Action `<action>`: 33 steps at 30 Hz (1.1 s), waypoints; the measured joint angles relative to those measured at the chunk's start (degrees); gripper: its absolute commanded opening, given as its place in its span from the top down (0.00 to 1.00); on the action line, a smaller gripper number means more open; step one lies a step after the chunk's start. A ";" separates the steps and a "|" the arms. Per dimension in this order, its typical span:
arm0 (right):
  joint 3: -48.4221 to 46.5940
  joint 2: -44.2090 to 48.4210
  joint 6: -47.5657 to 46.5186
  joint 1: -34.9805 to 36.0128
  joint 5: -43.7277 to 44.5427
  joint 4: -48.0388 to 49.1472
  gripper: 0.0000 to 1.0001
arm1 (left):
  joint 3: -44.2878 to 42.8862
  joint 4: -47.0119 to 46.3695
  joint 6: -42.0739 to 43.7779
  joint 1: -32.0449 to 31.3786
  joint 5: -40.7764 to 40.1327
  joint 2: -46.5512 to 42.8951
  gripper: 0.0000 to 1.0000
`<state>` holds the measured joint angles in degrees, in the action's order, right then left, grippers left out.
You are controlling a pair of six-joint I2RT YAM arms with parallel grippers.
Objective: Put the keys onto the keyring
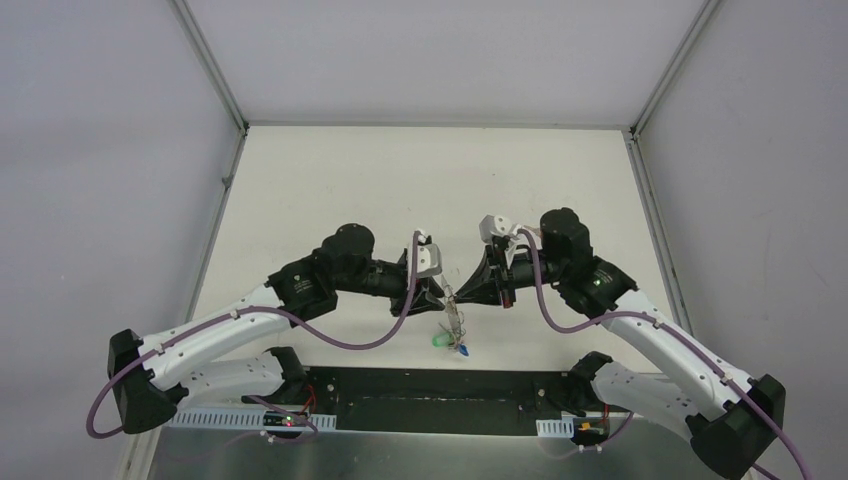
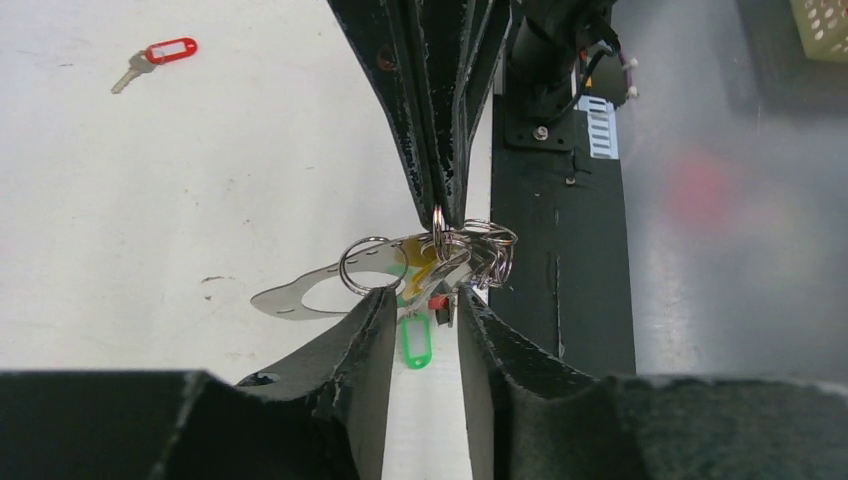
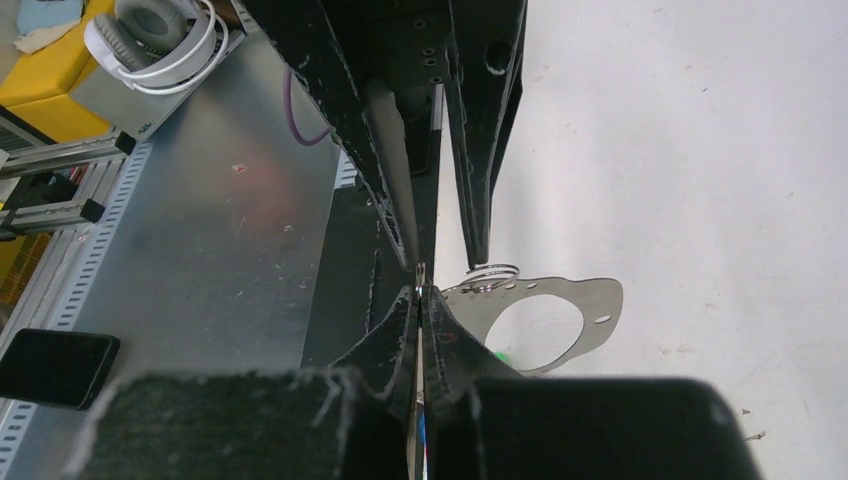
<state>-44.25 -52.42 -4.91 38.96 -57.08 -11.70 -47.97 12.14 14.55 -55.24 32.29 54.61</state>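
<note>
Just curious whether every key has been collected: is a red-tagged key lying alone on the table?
Yes, the red-tagged key lies by itself on the white table.

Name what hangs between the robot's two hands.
A bunch of keys and rings, with a green tag, hangs between the left hand and the right hand, seen in the top view.
</note>
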 measured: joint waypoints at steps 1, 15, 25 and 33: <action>-0.48 -0.22 -0.57 0.15 0.02 -1.05 1.00 | -0.15 0.26 0.07 -0.35 0.15 0.70 0.72; -1.44 -1.29 -3.43 1.60 1.31 -7.04 1.00 | -2.78 0.94 1.49 -2.89 0.22 2.32 0.82; -1.51 -1.29 -3.65 1.90 1.81 -7.76 1.00 | -2.78 1.18 1.33 -4.24 -0.46 2.43 0.79; -1.51 -1.29 -3.63 2.08 2.16 -9.09 1.00 | -3.28 1.40 1.33 -5.53 -0.98 5.75 0.77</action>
<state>-45.76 -53.71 -8.54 41.04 -54.92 -20.80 -51.24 13.54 15.88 -60.77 31.31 60.36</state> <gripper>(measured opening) 0.006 0.206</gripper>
